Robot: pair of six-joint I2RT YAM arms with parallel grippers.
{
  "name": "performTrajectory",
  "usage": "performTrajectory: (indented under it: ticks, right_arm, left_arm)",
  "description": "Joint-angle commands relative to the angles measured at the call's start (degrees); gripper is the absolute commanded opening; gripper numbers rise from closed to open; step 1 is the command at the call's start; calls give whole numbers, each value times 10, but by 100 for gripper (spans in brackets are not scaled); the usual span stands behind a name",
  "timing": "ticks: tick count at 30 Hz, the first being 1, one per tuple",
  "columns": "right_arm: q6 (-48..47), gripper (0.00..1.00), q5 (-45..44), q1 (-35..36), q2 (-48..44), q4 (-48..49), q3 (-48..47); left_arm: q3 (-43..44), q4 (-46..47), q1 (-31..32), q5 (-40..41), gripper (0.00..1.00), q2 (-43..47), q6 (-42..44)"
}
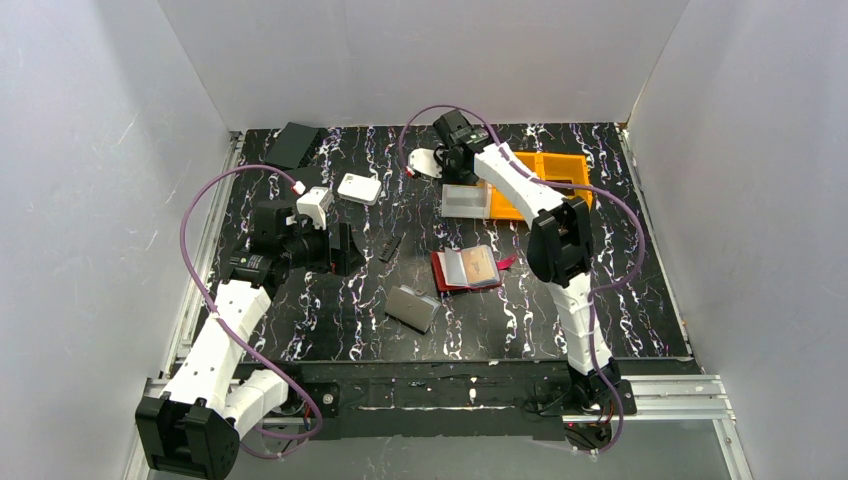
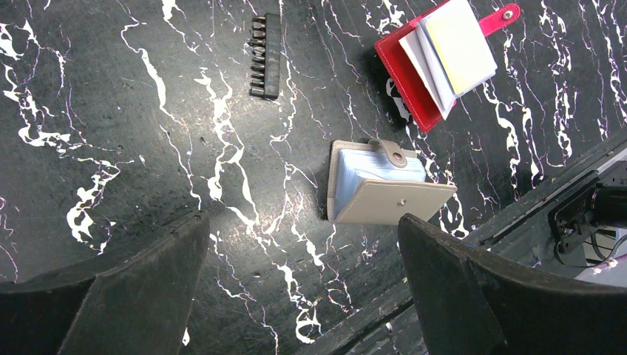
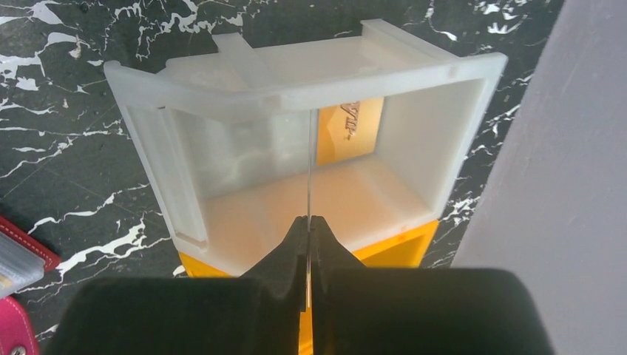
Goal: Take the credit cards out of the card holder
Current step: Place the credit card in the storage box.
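Right gripper [image 3: 307, 222]: clenched on thin flat credit card [image 3: 307, 170], edge-on, over translucent white plastic bin [image 3: 444, 133].
Left gripper [image 2: 302, 220]: released, apart from open dark red leather card holder [image 2: 405, 78].

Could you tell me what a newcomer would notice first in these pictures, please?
The red card holder lying open at the middle of the marbled black table draws the eye first. Far behind it, the right hand pinches a thin credit card edge-on above a translucent white bin, with an orange bin alongside. The left hand hangs open at the left.
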State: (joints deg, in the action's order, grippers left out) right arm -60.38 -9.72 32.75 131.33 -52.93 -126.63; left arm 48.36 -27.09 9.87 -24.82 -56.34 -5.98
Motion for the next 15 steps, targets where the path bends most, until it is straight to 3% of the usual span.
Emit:
performTrajectory:
  ticks: [1, 15]
  right_arm:
    - [-6, 6, 0, -6, 28, 10, -22]
    - [-4, 10, 17, -17, 72, 31, -36]
  left_arm:
    - [-6, -4, -3, -2, 98, 11, 7]
    - [-6, -4, -3, -2, 98, 3, 7]
